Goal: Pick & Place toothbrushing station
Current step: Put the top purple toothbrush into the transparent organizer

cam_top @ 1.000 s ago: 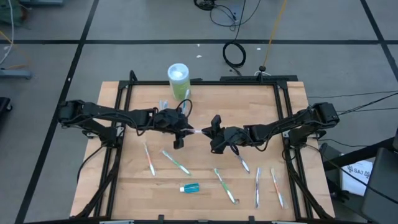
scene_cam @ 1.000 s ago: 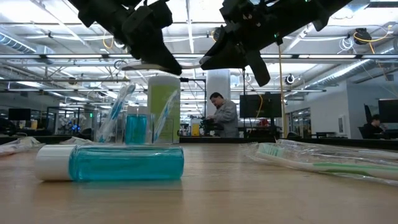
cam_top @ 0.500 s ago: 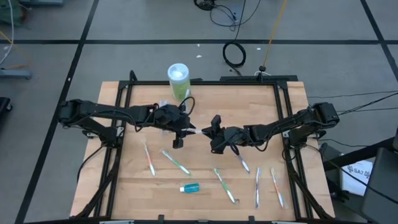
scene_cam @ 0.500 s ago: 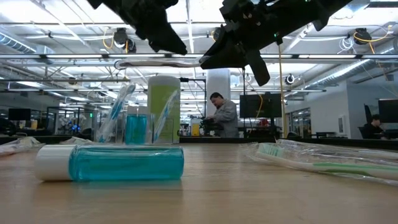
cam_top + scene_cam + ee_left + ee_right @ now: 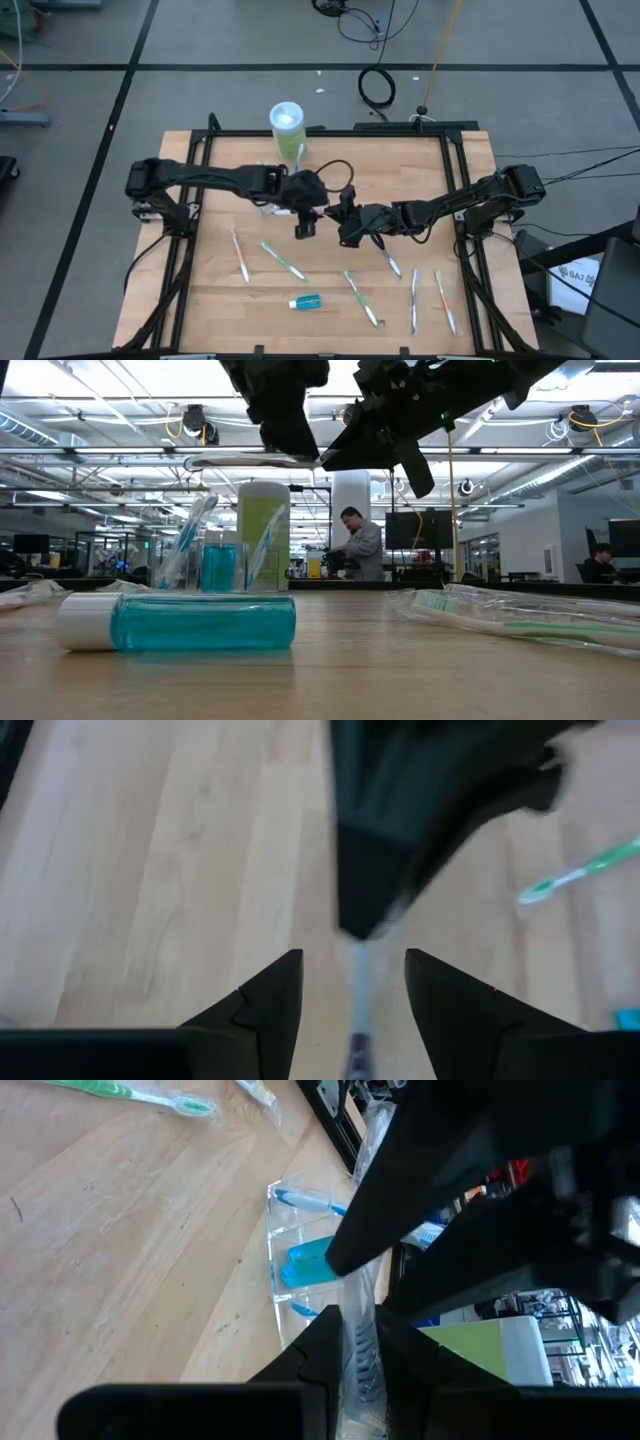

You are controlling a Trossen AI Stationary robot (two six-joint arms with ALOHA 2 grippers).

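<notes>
Above mid-table, wrapped toothbrush [image 5: 255, 461] held level, thin and pale in clear film, one end pinched in right gripper [image 5: 345, 214]. Left gripper [image 5: 305, 222] close alongside, jaws spread, straddling the brush [image 5: 358, 990] without touching. Behind, clear cup [image 5: 222, 560] with brushes and blue tube inside, beside tall green bottle [image 5: 287, 128]. More brushes [image 5: 282, 260] scattered flat on wood table [image 5: 330, 170], blue tube [image 5: 305, 301] near front edge. Beyond, bright open workshop, person [image 5: 360, 545] standing at bench.
</notes>
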